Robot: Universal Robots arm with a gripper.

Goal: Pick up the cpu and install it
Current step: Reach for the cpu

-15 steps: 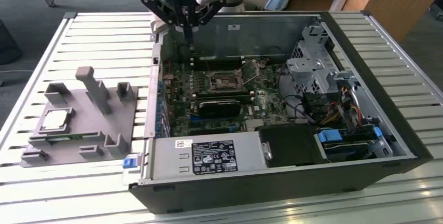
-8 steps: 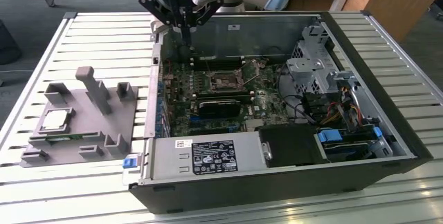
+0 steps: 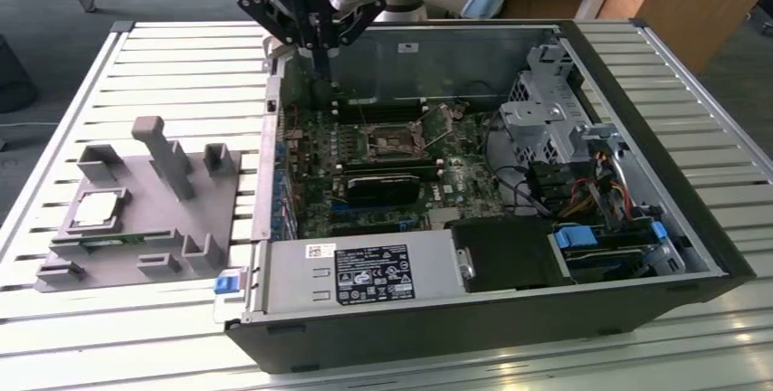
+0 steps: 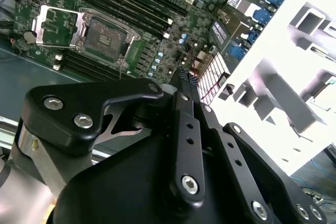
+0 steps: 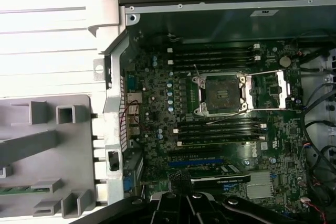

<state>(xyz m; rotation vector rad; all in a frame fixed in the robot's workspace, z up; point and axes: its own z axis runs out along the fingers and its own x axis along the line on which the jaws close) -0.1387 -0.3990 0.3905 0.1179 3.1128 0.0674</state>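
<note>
One cpu [image 3: 100,207] lies flat with its silver top up on the grey holder [image 3: 147,221], at the exterior view's left. Just beside it in the same holder, a green memory stick [image 3: 111,244] rests in a slot. The holder stands on the white slatted table [image 3: 169,56], next to the open computer case [image 3: 483,329].

My gripper [image 3: 320,72] is well apart from the cpu. It hangs over the far corner of the case on the side nearest the holder, above the edge of the motherboard [image 3: 362,194]. In the second wrist view my gripper [image 4: 183,77] has its black fingers [image 4: 187,129] pressed together at the tips, and they pinch nothing.

Below me the socket [image 5: 220,90] sits near the middle of the board with its metal retention frame [image 5: 274,88] swung open to one side, so the contact bed is exposed. In the exterior view the socket [image 3: 393,145] lies between the rows of black memory slots. A grey power supply [image 3: 362,275] fills the near side of the case
</note>
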